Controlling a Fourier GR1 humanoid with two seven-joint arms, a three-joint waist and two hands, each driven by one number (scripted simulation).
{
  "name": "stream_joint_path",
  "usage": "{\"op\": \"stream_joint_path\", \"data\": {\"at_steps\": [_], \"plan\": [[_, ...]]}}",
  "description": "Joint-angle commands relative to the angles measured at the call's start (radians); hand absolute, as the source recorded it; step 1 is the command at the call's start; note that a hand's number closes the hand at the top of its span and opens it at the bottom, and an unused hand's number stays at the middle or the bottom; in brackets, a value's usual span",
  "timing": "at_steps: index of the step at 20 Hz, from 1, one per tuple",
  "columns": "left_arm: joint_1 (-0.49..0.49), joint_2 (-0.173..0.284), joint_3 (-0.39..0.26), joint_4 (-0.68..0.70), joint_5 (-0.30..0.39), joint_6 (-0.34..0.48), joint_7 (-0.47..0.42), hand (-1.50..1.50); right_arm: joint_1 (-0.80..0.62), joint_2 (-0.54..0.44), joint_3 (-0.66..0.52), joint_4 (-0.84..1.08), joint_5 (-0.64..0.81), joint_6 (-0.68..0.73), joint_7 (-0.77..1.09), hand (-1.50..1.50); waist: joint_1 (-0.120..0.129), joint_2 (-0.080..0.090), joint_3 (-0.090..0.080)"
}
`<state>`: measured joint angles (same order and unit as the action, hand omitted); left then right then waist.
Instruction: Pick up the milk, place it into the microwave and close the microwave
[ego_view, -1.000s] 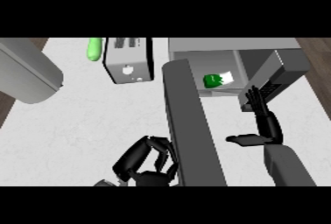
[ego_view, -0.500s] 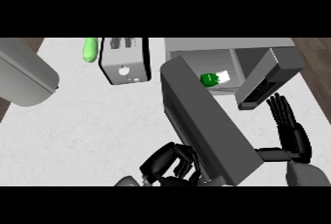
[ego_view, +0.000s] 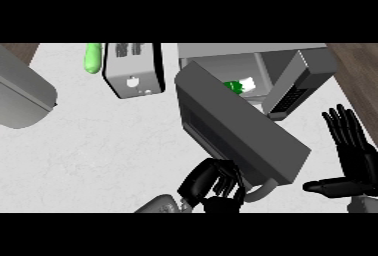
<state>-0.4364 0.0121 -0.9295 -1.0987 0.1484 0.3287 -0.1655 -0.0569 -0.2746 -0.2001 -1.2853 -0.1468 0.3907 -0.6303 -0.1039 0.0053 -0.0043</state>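
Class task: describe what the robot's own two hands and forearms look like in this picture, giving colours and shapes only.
Both hands are black with slender, segmented fingers and a thumb. The left hand joins a grey forearm at the lower edge. The right hand is equally black; only a small grey bit of its forearm shows. No cables show.

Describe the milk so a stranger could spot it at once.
Find the grey microwave at the counter's far right, its door swung partly open. The milk sits inside the cavity behind that door: a small white carton with a green top, the only coloured thing in there.

toaster (ego_view: 134, 70), green cucumber (ego_view: 93, 57), grey pot (ego_view: 22, 97)
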Motion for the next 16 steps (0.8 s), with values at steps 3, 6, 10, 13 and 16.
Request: {"op": "stream_joint_path", "data": {"at_steps": [3,6,10,13,16], "plan": [[-0.12,-0.011,-0.037,0.012,0.158,0.155,-0.034,1.5,-0.003,-0.062,-0.015,-0.08,-0.078,0.095,0.068,-1.5,-0.033,0.011,-0.001],[-0.131,-0.012,-0.025,0.032,0.215,0.205,-0.079,1.5,-0.022,-0.061,0.011,-0.133,-0.105,0.117,0.126,-1.5,-0.055,0.016,-0.004],[-0.212,-0.012,-0.011,0.052,0.262,0.255,-0.114,1.5,-0.026,-0.077,0.045,-0.168,-0.141,0.198,0.134,-1.5,-0.088,0.023,-0.004],[-0.262,-0.012,-0.001,0.075,0.31,0.284,-0.124,1.5,-0.023,-0.091,0.057,-0.204,-0.165,0.222,0.164,-1.5,-0.111,0.024,-0.003],[-0.302,-0.012,0.014,0.108,0.355,0.307,-0.121,1.5,-0.048,-0.108,0.057,-0.235,-0.194,0.231,0.195,-1.5,-0.136,0.031,-0.003]]}}
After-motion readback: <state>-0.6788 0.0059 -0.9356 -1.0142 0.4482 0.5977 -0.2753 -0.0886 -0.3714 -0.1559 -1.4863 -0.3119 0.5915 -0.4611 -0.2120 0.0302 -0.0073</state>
